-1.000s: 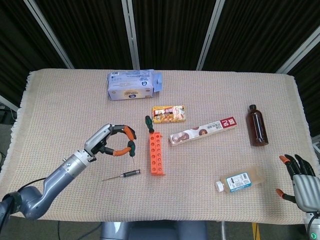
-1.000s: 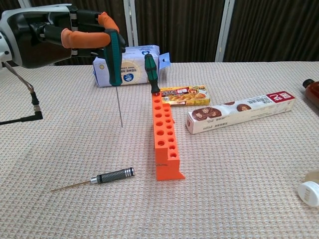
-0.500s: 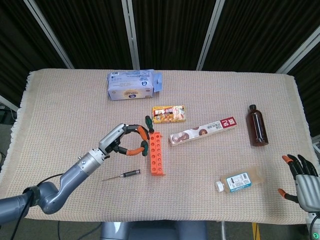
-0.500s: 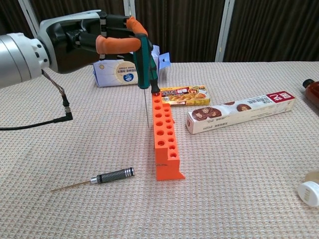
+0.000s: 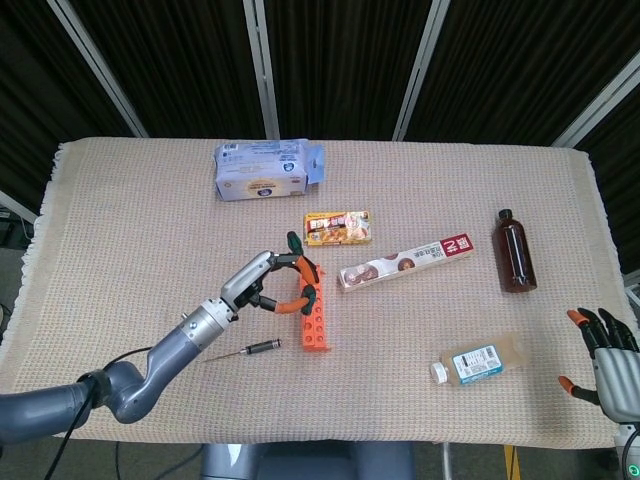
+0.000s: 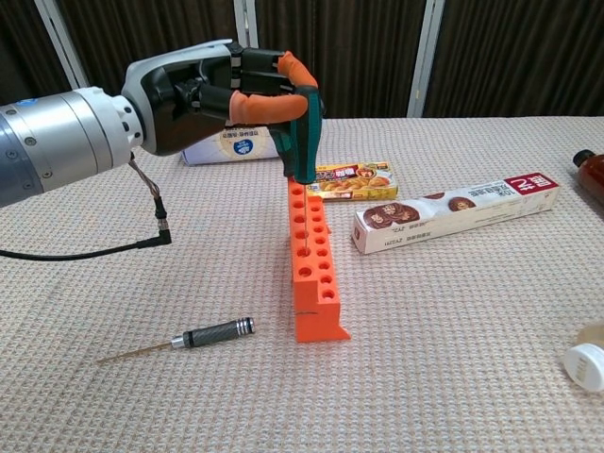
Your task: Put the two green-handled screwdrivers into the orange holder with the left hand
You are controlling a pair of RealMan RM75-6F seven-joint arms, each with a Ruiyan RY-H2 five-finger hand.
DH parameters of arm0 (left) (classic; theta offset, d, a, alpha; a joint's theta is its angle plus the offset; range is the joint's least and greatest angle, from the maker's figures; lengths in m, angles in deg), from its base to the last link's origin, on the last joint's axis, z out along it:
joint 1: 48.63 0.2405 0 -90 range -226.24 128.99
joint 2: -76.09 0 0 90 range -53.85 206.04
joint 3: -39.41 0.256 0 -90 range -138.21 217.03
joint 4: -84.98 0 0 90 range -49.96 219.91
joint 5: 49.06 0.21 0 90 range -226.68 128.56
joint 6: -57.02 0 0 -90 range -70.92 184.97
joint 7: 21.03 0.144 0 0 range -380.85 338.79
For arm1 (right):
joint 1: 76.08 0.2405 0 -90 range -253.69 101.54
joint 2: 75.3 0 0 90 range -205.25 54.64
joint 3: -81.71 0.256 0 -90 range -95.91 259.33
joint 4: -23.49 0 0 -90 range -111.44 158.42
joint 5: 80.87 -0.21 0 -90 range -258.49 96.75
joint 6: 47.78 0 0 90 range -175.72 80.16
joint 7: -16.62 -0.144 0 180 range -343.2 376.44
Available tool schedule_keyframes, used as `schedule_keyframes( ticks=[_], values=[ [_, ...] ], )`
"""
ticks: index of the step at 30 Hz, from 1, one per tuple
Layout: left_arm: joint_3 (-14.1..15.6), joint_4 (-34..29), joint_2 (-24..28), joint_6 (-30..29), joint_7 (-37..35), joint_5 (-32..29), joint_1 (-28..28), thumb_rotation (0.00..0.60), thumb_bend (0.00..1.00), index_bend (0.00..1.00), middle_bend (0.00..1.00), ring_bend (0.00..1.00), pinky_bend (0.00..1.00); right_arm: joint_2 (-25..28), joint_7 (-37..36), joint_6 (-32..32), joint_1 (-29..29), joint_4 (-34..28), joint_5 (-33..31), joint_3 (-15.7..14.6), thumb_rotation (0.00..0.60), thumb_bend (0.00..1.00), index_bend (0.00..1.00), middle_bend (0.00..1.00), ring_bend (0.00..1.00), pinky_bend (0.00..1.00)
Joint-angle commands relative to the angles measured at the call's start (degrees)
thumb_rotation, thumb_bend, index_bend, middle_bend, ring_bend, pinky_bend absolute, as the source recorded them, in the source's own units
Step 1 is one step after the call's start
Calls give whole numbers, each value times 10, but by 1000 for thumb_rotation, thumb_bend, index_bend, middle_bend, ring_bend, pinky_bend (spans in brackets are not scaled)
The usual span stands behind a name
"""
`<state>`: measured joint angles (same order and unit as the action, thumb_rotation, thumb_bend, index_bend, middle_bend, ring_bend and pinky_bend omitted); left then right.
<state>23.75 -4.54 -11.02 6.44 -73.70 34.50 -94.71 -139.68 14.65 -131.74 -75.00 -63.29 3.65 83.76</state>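
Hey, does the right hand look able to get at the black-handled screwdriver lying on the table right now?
Probably not. The right hand sits over the table's front right corner, while the black-handled screwdriver lies far over on the left, past the orange holder, under the left hand.

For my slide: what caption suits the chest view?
Left hand holds a green-handled screwdriver upright over the orange holder.
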Motion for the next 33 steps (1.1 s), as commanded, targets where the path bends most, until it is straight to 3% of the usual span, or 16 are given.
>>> schedule_keyframes(
  ticks=[1, 33],
  values=[
    [-2, -1, 1, -2, 2, -3, -3, 600, 500, 655, 400, 247, 291, 0, -1, 1, 0, 1, -1, 0, 600, 0, 139, 116, 54, 126],
    [27, 23, -11, 7, 30, -20, -20, 600, 501, 656, 400, 240, 291, -2, -5, 3, -3, 6, -6, 1, 600, 0, 145, 121, 58, 126]
  ],
)
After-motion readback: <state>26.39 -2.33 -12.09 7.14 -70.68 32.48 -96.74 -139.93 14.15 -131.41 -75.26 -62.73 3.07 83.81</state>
